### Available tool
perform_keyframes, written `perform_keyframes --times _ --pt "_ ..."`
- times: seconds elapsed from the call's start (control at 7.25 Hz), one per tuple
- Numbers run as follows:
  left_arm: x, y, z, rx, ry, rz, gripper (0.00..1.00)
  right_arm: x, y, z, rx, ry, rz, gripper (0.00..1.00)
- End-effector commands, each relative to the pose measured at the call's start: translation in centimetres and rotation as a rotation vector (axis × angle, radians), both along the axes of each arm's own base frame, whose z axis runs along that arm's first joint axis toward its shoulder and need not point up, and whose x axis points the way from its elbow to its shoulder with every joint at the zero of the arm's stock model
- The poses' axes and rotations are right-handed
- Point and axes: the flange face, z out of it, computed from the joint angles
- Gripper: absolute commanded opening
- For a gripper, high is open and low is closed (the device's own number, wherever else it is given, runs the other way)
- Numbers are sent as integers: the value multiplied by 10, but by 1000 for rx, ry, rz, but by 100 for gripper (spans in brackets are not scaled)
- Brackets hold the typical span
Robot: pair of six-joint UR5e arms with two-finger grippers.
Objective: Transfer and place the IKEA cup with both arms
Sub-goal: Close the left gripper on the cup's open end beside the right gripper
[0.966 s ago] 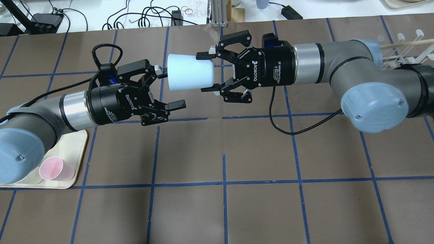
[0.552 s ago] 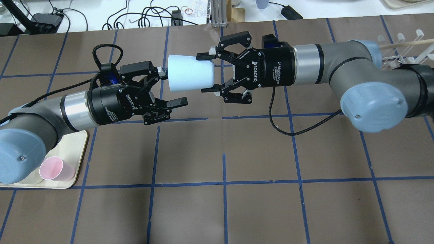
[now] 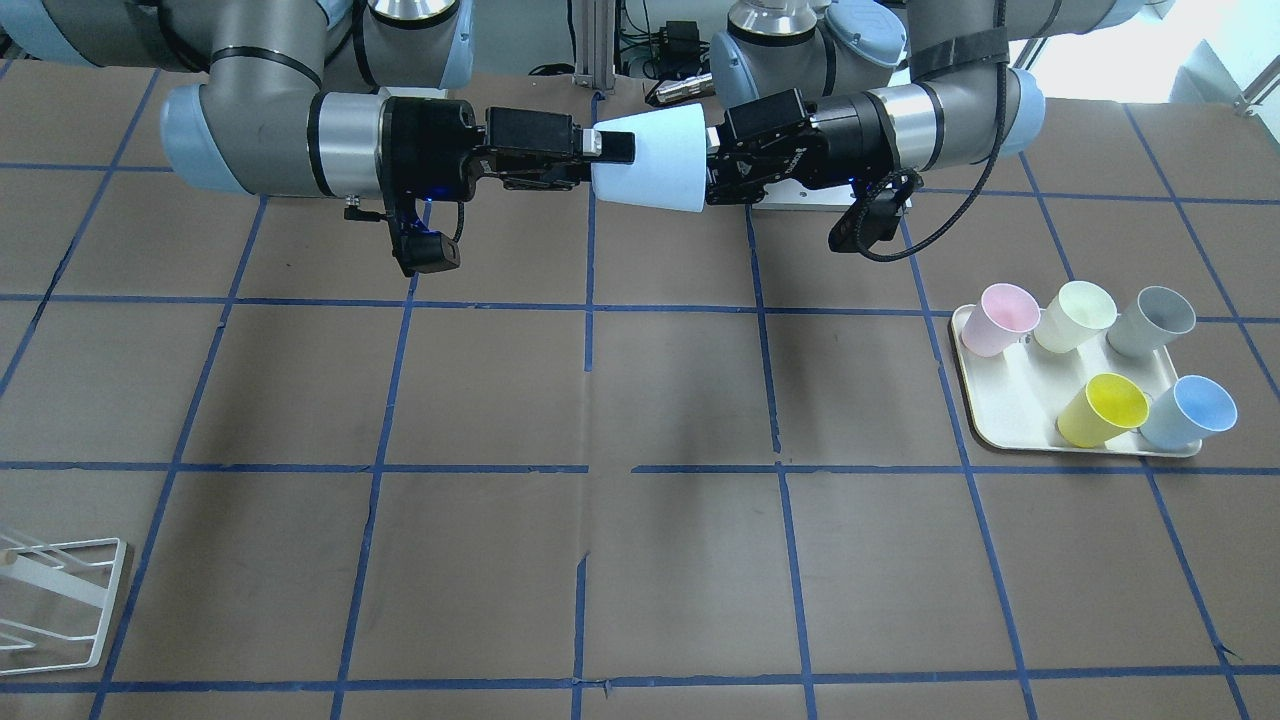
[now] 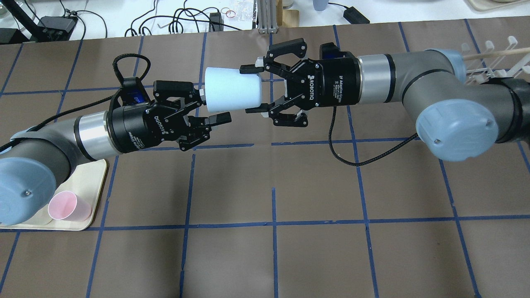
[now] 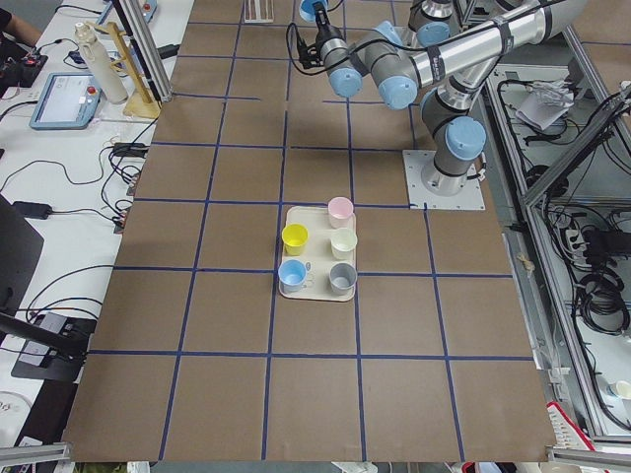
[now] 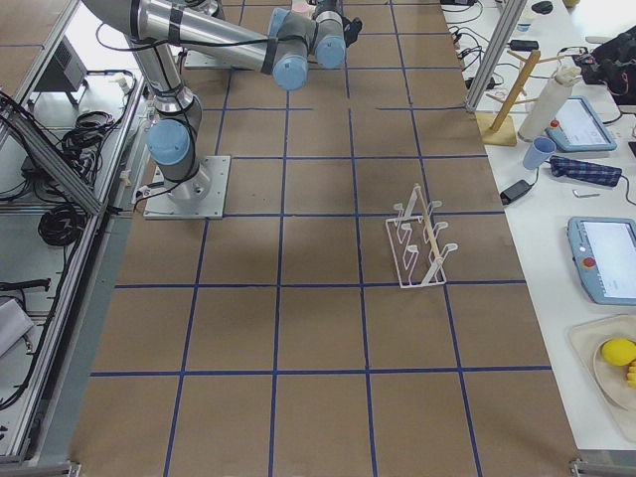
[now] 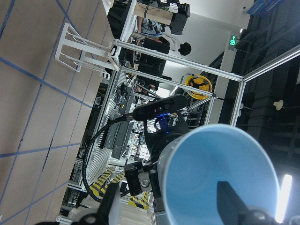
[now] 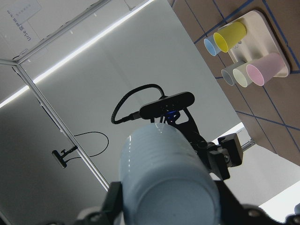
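Note:
The IKEA cup (image 4: 232, 94) is pale blue and lies on its side in the air over the far middle of the table; it also shows in the front view (image 3: 650, 160). My right gripper (image 4: 251, 89) is shut on its narrow base end, a finger on either side. My left gripper (image 4: 212, 104) is at the wide rim end, jaws partly closed. One of its fingers (image 7: 229, 201) sits in front of the cup's bright blue inside (image 7: 215, 173), the other outside the wall, with a gap left. The right wrist view shows the cup's base (image 8: 164, 178).
A cream tray (image 3: 1010, 430) on the robot's left holds a second blue cup (image 3: 1190, 412) and yellow (image 3: 1105, 408), grey (image 3: 1150, 320), cream (image 3: 1075, 315) and pink (image 3: 1005, 318) cups. A white wire rack (image 6: 422, 238) stands on the robot's right.
My left gripper's jaws have narrowed around the cup's rim and it has edged slightly toward the cup. The right gripper and the cup have stayed in place.

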Motion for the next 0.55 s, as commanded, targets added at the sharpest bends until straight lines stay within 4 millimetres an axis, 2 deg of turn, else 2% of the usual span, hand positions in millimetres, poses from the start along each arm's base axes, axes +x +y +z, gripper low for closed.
perform_keyframes --times 0.0,0.14,0.41 --pt "-1 1 0 -11 -8 -5 15 0 0 0 0 1 0 0" --pt "-1 2 3 -31 -14 -7 0 0 0 1 -1 1 0 0" --pt "-1 4 4 -34 -20 -10 0 0 0 0 -1 2 1 0"
